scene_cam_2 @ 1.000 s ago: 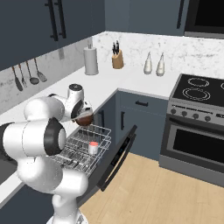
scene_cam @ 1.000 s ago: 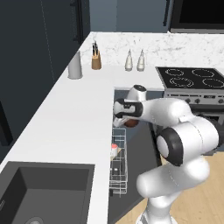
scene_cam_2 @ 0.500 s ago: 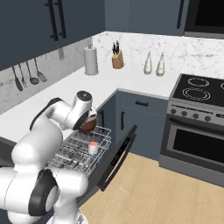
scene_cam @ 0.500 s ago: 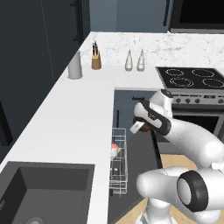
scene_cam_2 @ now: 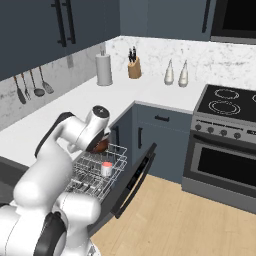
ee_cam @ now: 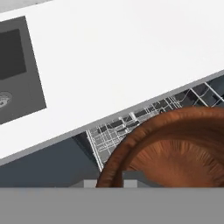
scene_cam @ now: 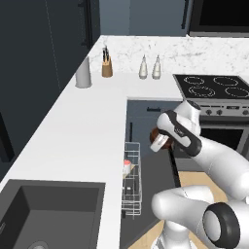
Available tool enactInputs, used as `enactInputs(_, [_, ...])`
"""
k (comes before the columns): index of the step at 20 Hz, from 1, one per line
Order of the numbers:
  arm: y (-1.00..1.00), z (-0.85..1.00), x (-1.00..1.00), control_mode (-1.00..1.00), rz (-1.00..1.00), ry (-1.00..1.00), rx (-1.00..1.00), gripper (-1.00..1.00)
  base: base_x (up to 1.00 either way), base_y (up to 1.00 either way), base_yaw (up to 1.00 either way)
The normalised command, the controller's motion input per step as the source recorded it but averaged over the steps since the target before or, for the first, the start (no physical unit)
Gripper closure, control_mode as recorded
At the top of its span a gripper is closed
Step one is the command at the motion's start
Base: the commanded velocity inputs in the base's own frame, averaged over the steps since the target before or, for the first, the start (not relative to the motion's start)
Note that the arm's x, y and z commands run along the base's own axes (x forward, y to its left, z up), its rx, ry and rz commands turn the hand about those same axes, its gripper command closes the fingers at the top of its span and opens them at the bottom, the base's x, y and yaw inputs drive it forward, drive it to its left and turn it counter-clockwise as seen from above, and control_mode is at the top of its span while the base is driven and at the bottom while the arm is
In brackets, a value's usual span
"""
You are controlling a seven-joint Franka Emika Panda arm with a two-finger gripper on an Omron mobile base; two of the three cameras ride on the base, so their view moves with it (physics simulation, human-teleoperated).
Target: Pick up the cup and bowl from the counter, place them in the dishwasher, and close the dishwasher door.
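My gripper (scene_cam: 159, 142) is closed down narrow on the bowl (scene_cam: 160, 138), holding it by its rim in the air above the open door, beside the pulled-out rack (scene_cam_2: 97, 171) of the dishwasher (scene_cam: 132, 181). In the hand view the bowl's (ee_cam: 175, 151) ribbed reddish-brown inside sits right up against the camera, with the white wires of the rack (ee_cam: 127, 127) beside it and the edge of the table (ee_cam: 118, 61) running across beyond. From the right base view the bowl (scene_cam_2: 101, 145) shows just past my wrist, near the rear part of the rack. The cup (scene_cam_2: 106, 168) stands upright in the rack, red at its top, a little in front of the bowl and lower. The door (scene_cam_2: 135, 176) hangs open, tilted down toward the floor. On the table a grey canister (scene_cam: 83, 73), a knife block (scene_cam: 106, 65) and two bottles (scene_cam: 150, 67) stand near the backsplash.
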Motion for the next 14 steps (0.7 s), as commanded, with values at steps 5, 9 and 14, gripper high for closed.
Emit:
enactInputs(5, [0.0, -0.01, -0.15, -1.0, 0.14, 0.09, 0.0, 1.0, 0.0, 0.0, 0.0])
enactInputs(9, [0.0, -0.24, -0.07, -1.0, 0.12, 0.02, 0.01, 1.0, 0.0, 0.0, 0.0])
enactInputs(14, [0.0, -0.3, 0.0, -1.0, 0.11, 0.0, 0.03, 1.0, 0.0, 0.0, 0.0])
